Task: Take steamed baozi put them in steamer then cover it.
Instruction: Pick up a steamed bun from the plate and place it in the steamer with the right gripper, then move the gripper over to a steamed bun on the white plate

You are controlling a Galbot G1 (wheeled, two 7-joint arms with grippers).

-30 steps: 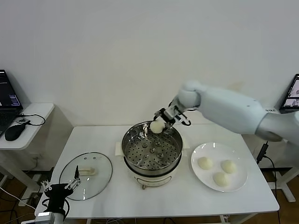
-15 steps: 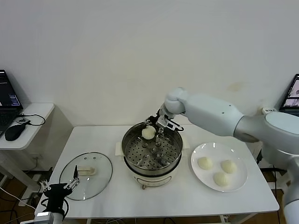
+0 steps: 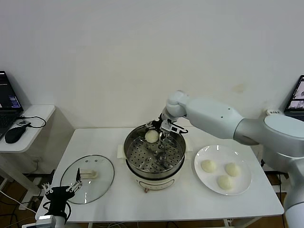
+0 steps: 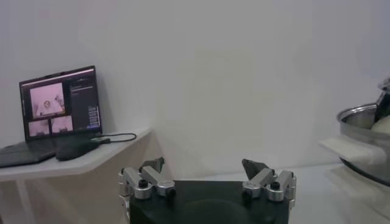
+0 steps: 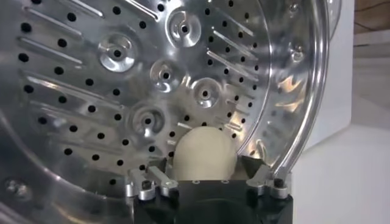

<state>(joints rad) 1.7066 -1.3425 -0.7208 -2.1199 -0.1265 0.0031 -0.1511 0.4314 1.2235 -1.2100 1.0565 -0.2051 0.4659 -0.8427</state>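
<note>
One steamed baozi [image 3: 151,136] is between the open fingers of the right hand [image 3: 157,131], inside the steamer [image 3: 155,156], near the far rim and over the perforated tray [image 5: 122,91]. In the right wrist view the bun [image 5: 204,153] is seen loose between the spread fingers of the right hand [image 5: 207,179], close to the tray; whether it touches the tray cannot be told. The steamer is seated on its cream base at the middle of the tabletop [image 3: 190,199]. Three more baozi [image 3: 208,166] [image 3: 232,169] [image 3: 224,182] are lying on the white plate [image 3: 206,183] just to the right of the steamer. The cover [image 3: 87,178] is lying flat on the tabletop to the left of the steamer, handle up. The left hand [image 3: 61,191] is parked above the tabletop's near left corner, just beside the cover; in the left wrist view its fingers [image 4: 152,164] are seen spread apart with nothing between them. A laptop [image 4: 59,109] and a mouse [image 3: 14,134] are placed on a side desk [image 3: 38,114] at far left.
</note>
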